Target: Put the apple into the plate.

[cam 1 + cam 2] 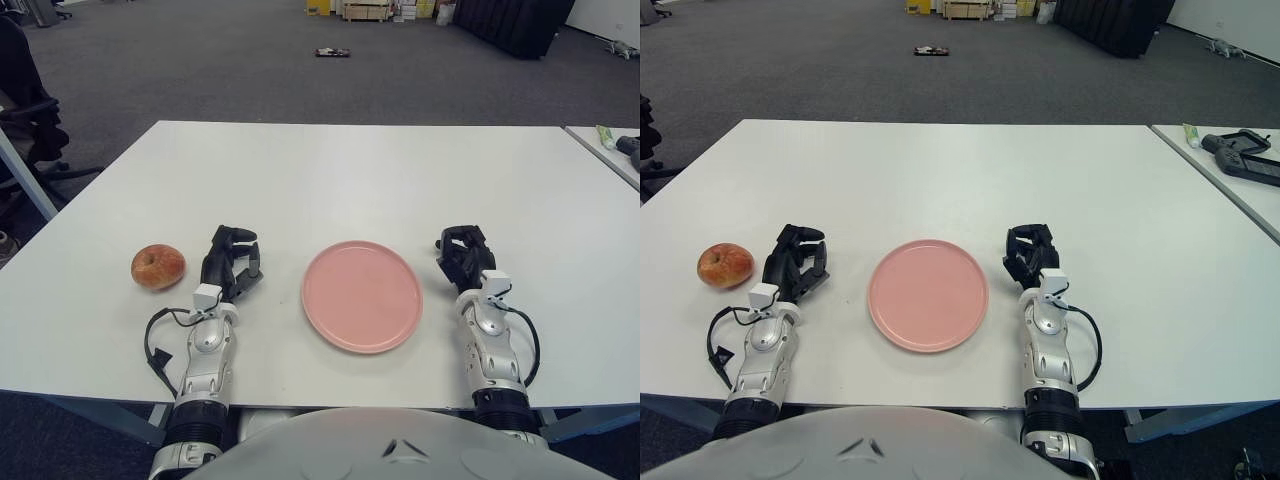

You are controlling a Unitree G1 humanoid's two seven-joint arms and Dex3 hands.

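A red-yellow apple (158, 267) lies on the white table (360, 170) at the near left. A pink plate (362, 295) sits empty at the near middle. My left hand (231, 262) rests on the table between the apple and the plate, a few centimetres right of the apple, fingers curled and holding nothing. My right hand (465, 256) rests on the table just right of the plate, fingers curled and holding nothing.
A second table (1230, 170) stands at the right with a dark device (1243, 155) and a small green tube (1191, 134) on it. A dark office chair (25, 120) stands left of the table. Grey carpet floor lies beyond.
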